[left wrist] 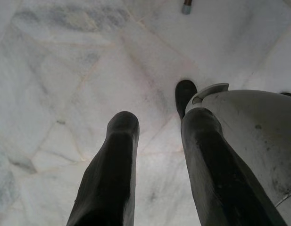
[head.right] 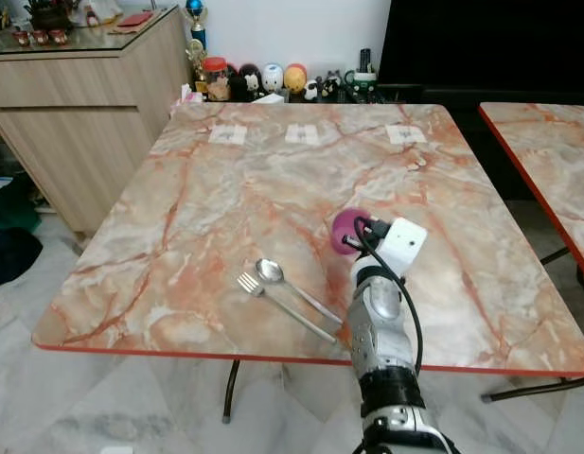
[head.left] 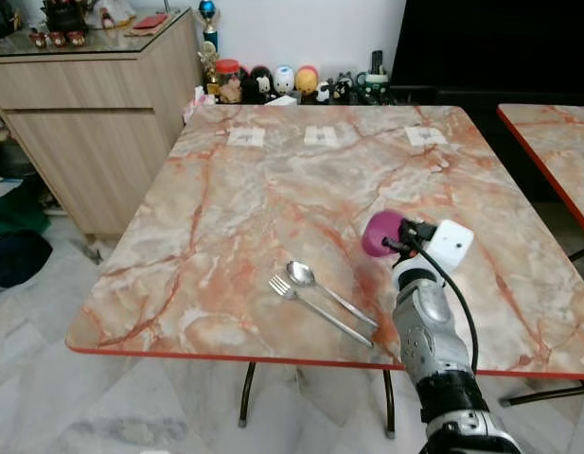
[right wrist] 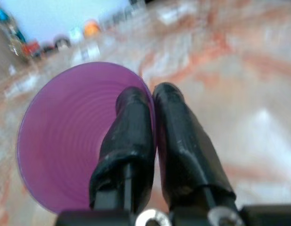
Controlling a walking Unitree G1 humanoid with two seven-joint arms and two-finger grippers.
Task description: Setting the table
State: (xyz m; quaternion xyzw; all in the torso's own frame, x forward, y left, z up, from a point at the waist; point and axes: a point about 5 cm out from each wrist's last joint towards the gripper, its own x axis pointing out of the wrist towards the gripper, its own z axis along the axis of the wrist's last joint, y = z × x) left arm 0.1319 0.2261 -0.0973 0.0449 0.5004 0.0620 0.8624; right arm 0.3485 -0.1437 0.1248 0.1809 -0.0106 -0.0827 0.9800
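While the right gripper [head.left: 398, 241] hangs over the marble table [head.left: 225, 218], it pinches the rim of a purple cup [head.left: 380, 233]; a fork [head.left: 315, 308] and spoon [head.left: 325, 291] lie near, to its left. From the right wrist, one finger [right wrist: 128, 136] sits inside the cup [right wrist: 70, 141], the other outside, pressed together on its wall. From the left wrist, the left gripper [left wrist: 157, 141] hangs spread above floor tiles [left wrist: 65, 70].

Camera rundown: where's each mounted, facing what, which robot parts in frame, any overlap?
Head eyes: look forward and down at the marble table, fork, spoon, right arm.
Left wrist: hangs low, faces the floor past left gripper, open.
Right wrist: looks along right gripper pinching the purple cup rim.
Shared: cup, table.
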